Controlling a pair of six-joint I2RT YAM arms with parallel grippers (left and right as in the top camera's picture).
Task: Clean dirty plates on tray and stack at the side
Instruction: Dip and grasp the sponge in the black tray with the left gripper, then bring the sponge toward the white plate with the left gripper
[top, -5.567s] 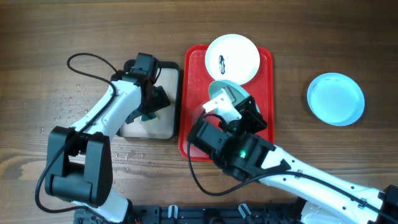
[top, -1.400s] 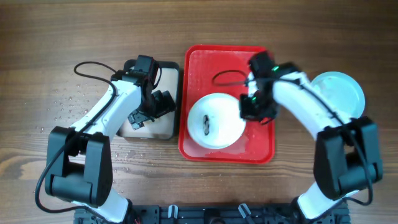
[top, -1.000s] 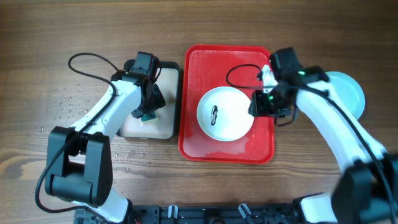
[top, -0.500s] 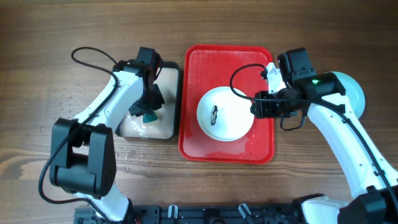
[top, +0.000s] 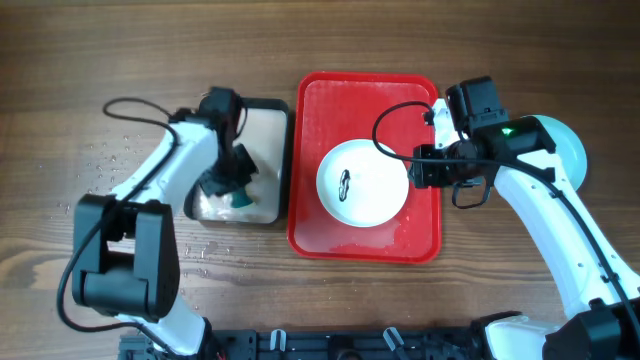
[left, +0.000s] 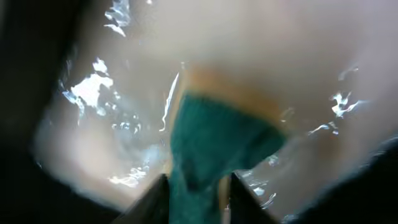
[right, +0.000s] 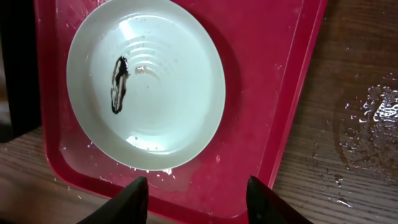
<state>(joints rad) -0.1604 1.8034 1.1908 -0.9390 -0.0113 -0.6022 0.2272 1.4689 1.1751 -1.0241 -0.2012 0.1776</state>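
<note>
Red tray (top: 365, 80) mid-table. White plate (top: 362, 183) on it, black smear (top: 345, 184) left of centre. Right gripper (top: 420, 168) at plate's 3 o'clock, over tray rim. Light blue plate (top: 568, 150) far right, half under arm. Left gripper (top: 232, 185) over cream-lined small tray (top: 265, 125) at 9 o'clock, teal cloth (top: 241, 200) at tip.

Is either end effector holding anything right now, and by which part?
The left end effector pinches the teal-green sponge by its near end. The right end effector is open and empty above the red plastic tray.
</note>
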